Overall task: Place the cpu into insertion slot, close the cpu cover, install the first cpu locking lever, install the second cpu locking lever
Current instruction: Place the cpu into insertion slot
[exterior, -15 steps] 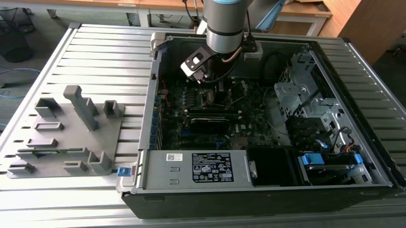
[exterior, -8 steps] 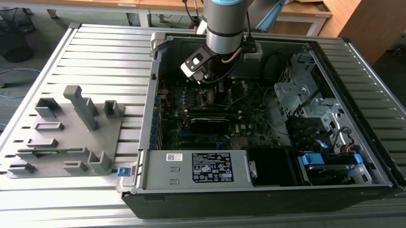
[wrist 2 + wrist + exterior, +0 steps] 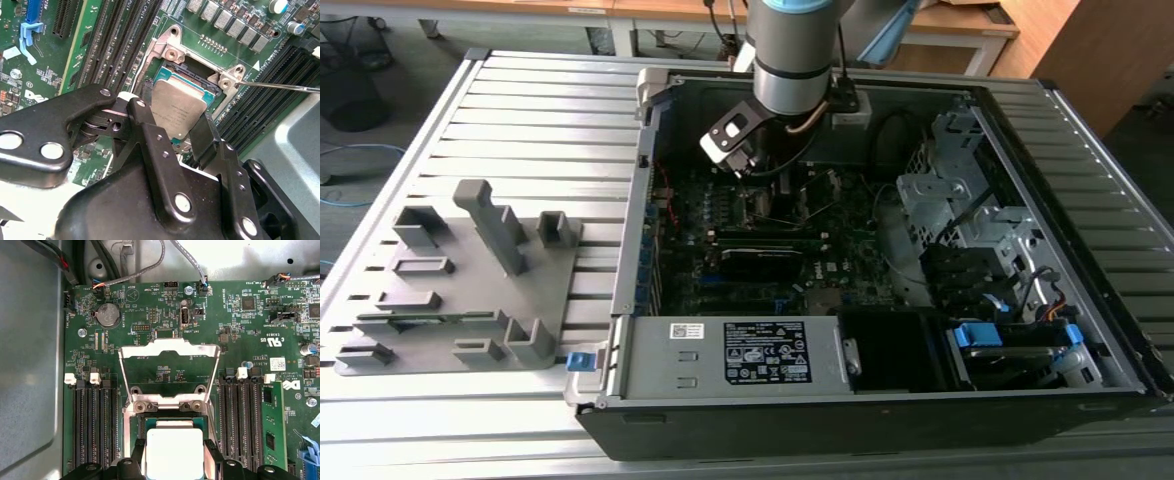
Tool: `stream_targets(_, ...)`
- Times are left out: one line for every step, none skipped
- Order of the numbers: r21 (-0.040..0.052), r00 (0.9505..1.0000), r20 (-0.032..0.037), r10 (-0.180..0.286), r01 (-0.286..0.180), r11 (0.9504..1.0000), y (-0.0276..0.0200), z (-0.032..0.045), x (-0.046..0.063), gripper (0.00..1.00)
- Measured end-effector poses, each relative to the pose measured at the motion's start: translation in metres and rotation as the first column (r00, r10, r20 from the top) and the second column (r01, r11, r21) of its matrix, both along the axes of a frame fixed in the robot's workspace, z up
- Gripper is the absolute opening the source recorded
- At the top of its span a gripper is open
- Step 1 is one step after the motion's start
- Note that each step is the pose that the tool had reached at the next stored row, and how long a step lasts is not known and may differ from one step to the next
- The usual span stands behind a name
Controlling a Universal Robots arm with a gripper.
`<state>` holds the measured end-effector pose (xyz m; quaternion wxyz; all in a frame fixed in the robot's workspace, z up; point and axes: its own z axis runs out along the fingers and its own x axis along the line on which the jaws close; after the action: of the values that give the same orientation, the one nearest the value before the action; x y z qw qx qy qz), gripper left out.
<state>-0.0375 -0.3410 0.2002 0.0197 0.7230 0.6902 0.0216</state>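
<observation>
cpu (image 3: 175,450) is at the insertion slot (image 3: 150,419), square over it and between the two fingers. Can't tell if it's fully seated or a hair above. End effector (image 3: 168,112) is part open, fingers (image 3: 145,130) pressing on two opposite edges of the chip. cpu cover (image 3: 169,347) is swung up and open on its hinge just beyond the socket, so nothing is closed or latched yet. One thin locking lever (image 3: 285,87) sticks out free beside the socket corner. Risks as I see them: a slight tilt or offset would let the chip land crooked on the contacts, and pressing down would bend pins. The fingers reach down past the socket rim, so a sideways drag on opening could shift the chip. It's tight in here: memory slots (image 3: 92,425) run close on both sides, and one memory module (image 3: 274,430) stands further out. Loose cables (image 3: 145,262) hang near the case wall behind the raised cover. Outside the case, a grey parts fixture (image 3: 467,270) sits on the slatted counter (image 3: 534,110), well apart.
</observation>
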Motion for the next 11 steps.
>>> stream_targets(0.0001, 1.0, 0.0, 0.0, 0.0, 1.0, 0.0002, -0.0002, 0.0, 0.54)
stream_targets(0.0002, 1.0, 0.0001, 0.0, 0.0, 1.0, 0.0005, -0.0004, 0.0, 0.54)
stream_targets(0.0001, 1.0, 0.0001, 0.0, 0.0, 1.0, 0.001, -0.0005, 0.0, 0.54)
stream_targets(0.0, 1.0, 0.0, 0.0, 0.0, 1.0, 0.0014, -0.0006, 0.0, 0.54)
stream_targets(0.0001, 1.0, 0.0, 0.0, 0.0, 1.0, 0.0018, -0.0007, 0.0, 0.54)
stream_targets(0.0002, 1.0, 0.0001, 0.0, 0.0, 1.0, 0.0021, -0.0009, 0.0, 0.54)
stream_targets(0.0002, 1.0, 0.0001, 0.0, 0.0, 1.0, 0.0023, -0.001, 0.0, 0.54)
stream_targets(0.0002, 1.0, 0.0001, 0.0, 0.0, 1.0, 0.0025, -0.0012, 0.0, 0.54)
stream_targets(0.0003, 1.0, 0.0, 0.0, 0.0, 1.0, 0.0027, -0.0017, 0.0, 0.54)
stream_targets(0.0002, 1.0, 0.0, 0.0, 0.0, 1.0, 0.0027, -0.0023, 0.0, 0.54)
stream_targets(0.0002, 1.0, 0.0, 0.0, 0.0, 1.0, 0.0028, -0.0031, 0.0, 0.54)
